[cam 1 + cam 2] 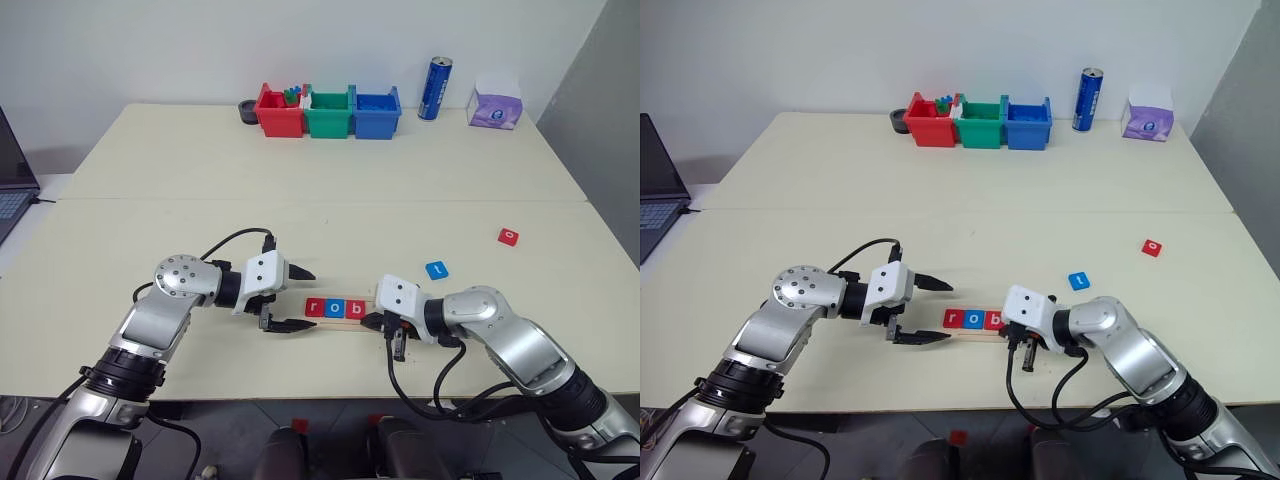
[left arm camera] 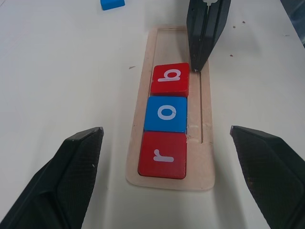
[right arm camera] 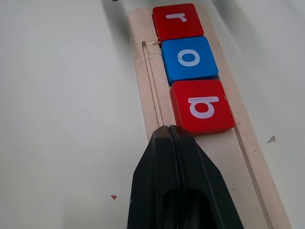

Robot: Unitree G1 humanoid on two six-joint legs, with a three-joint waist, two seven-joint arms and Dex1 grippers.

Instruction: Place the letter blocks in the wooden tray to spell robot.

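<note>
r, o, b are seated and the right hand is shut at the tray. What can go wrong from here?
1. The shut right hand, tip in the wooden tray against the red b block, may shove it askew.
2. The blue t block and red block lie loose on the right hand's side; reaching for them may drag the tray.

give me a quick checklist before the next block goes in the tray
1. r, o, b in order at one end of the wooden tray: ok; red r, blue o, red b.
2. Free slots past the b: ok.
3. Remaining blocks reachable on the table: ok; blue block, red block.
4. Right gripper ready to pick: not ok, shut and empty by the b.
5. Left gripper clear: ok, open beside the tray's r end.
</note>
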